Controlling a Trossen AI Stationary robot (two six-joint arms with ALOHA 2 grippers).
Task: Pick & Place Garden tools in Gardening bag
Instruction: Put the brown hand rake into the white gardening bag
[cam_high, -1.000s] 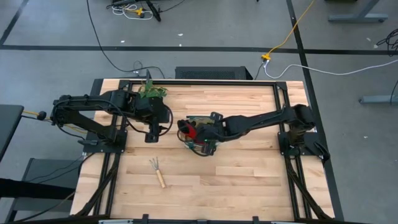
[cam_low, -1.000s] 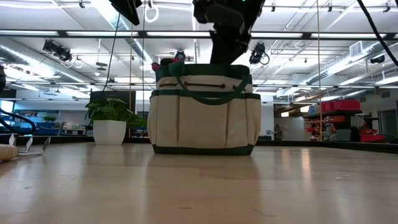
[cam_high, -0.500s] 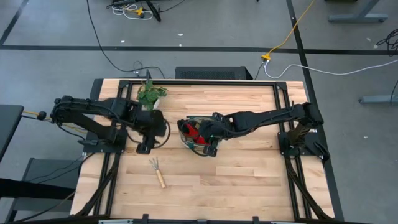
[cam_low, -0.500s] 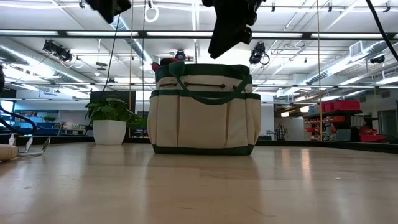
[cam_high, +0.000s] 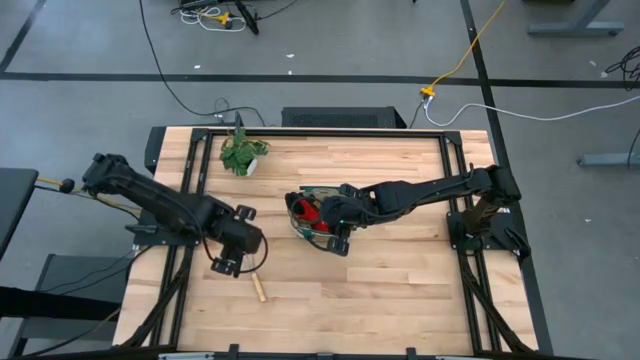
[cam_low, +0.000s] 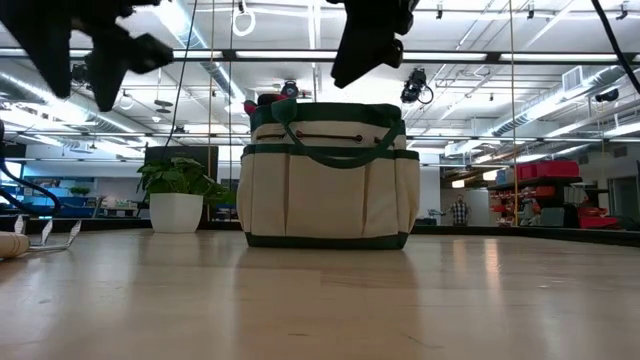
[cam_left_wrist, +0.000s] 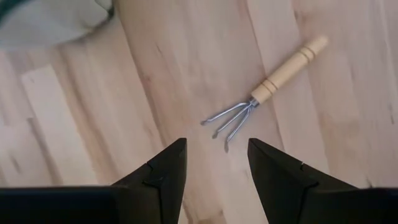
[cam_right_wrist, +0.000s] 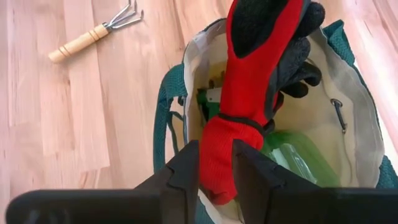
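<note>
Left gripper (cam_left_wrist: 211, 163) hovers, jaws apart, over the wooden-handled metal hand rake (cam_left_wrist: 264, 93), tines toward it; right gripper (cam_right_wrist: 214, 167) hangs empty above red-and-black gloves (cam_right_wrist: 258, 81) in the cream gardening bag (cam_right_wrist: 357, 118).

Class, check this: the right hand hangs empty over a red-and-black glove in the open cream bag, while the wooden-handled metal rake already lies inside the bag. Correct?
Not quite. The wooden-handled metal rake lies on the wooden table, outside the cream fabric bag, as the left wrist view shows. The right hand does hang empty over the red-and-black glove in the bag.

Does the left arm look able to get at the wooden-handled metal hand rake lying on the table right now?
Probably yes. The left gripper hangs open just above the wooden-handled metal hand rake, which lies alone on the bare wooden table with nothing between them.
</note>
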